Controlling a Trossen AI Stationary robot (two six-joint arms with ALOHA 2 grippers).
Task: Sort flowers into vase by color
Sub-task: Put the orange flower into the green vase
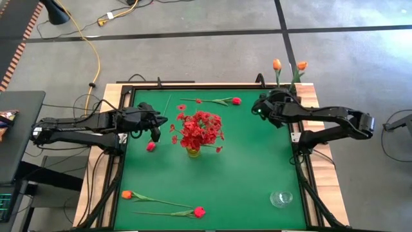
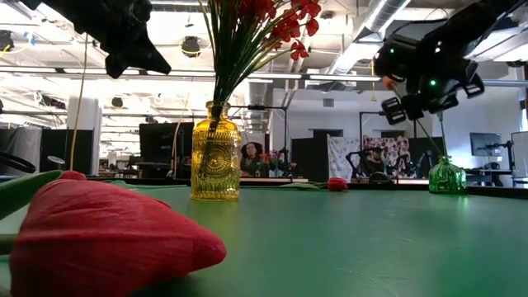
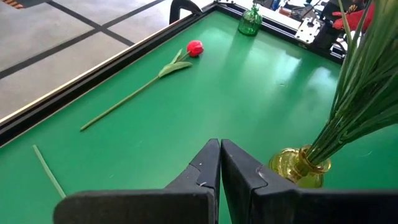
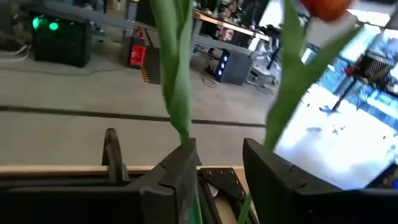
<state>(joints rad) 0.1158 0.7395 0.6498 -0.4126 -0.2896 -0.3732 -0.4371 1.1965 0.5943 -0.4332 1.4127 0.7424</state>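
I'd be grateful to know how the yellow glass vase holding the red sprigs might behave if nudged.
The yellow glass vase looks narrow with tall red sprigs above, so it may tip. On the green table mat it probably slides little. Being glass, it is likely fragile.

Green vase (image 2: 447,176) beneath right arm, hidden overhead

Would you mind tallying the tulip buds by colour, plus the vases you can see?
Orange tulip buds: 3 – two above the right gripper, one lying on the table.
Red-pink tulip buds: 3.
Vases: 2 – yellow vase, green vase.
Total: 8.
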